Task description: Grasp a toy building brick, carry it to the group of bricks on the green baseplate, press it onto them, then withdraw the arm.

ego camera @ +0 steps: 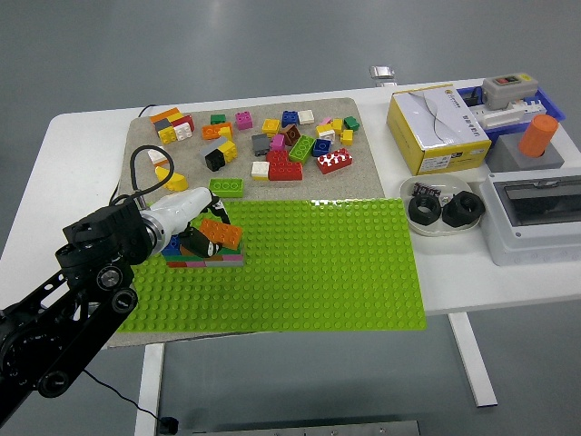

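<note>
A: What do you have in front of you, biggest first?

B: You have the white tabletop. A beige mat covers its left and middle, and the green baseplate lies on the mat's near half, running to the tabletop's near edge.

A: And the arm?

B: Your left arm comes in from the near left corner. Its hand sits at the baseplate's far left corner, black fingers curled around an orange brick.

A: Where exactly is that brick?

B: You see it tilted on top of the group of bricks, touching them. The group is a low stack in red, green, pink and blue at the baseplate's far left corner. Whether the brick is pressed fully home you cannot tell.

A: What is along the right edge?

B: A grey electrical box near the right edge, a yellow and white carton towards the far right corner, and beyond it a blue tray with a grey switch box. An orange cylinder stands on a grey base, and a white dish holds two black nuts.

A: And the small things?

B: Loose bricks in many colours lie scattered over the mat's far half, with one green brick just beyond the baseplate's far edge.
</note>
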Robot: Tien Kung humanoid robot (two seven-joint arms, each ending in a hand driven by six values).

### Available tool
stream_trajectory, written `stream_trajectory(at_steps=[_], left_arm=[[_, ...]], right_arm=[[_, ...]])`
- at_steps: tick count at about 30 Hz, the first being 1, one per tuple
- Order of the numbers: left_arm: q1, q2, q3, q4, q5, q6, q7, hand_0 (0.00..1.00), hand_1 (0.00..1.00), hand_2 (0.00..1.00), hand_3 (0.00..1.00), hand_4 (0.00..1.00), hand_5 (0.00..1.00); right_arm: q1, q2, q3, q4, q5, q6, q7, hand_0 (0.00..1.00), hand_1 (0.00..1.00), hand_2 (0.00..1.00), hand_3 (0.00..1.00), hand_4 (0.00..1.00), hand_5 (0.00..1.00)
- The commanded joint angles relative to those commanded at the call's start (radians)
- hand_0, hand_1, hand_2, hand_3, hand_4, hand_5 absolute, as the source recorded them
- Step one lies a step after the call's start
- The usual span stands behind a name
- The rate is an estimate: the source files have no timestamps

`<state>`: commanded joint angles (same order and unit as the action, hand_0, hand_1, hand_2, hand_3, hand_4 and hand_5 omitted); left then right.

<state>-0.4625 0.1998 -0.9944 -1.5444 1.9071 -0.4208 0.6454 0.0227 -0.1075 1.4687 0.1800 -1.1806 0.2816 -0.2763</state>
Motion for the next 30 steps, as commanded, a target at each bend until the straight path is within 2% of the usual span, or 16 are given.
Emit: stream_trajectory(at_steps=[9,21,22,30], left_arm=[[0.0,0.0,-0.001,-0.001,-0.003,-0.006,0.0,0.851,0.841,0.786,0.482,0.498,0.002],[0.0,-0.001,-0.002,0.001,-0.007,-0.006,0.0,0.854,0.844,0.788,0.491,0.543,0.002],[0.0,-0.001,-0.002,0.002,-0.007,-0.005,0.0,0.856,0.844,0.787,0.496,0.584,0.002],[0.001,-0.002,-0.003,0.006,-0.009,-0.001,0.0,0.854,0.842,0.785,0.504,0.596,0.002]], right_arm=[[-0.001,0.0,0.001,0.0,0.0,0.0,0.0,0.716,0.671,0.707,0.902,0.751,0.998],[0.0,0.0,0.0,0.0,0.001,0.0,0.001,0.716,0.671,0.705,0.903,0.751,0.998],[0.0,0.0,0.0,0.0,0.001,0.0,0.001,0.716,0.669,0.705,0.903,0.751,0.998],[-0.001,0.0,0.0,0.0,0.001,0.0,0.002,0.715,0.669,0.704,0.903,0.75,0.998]])
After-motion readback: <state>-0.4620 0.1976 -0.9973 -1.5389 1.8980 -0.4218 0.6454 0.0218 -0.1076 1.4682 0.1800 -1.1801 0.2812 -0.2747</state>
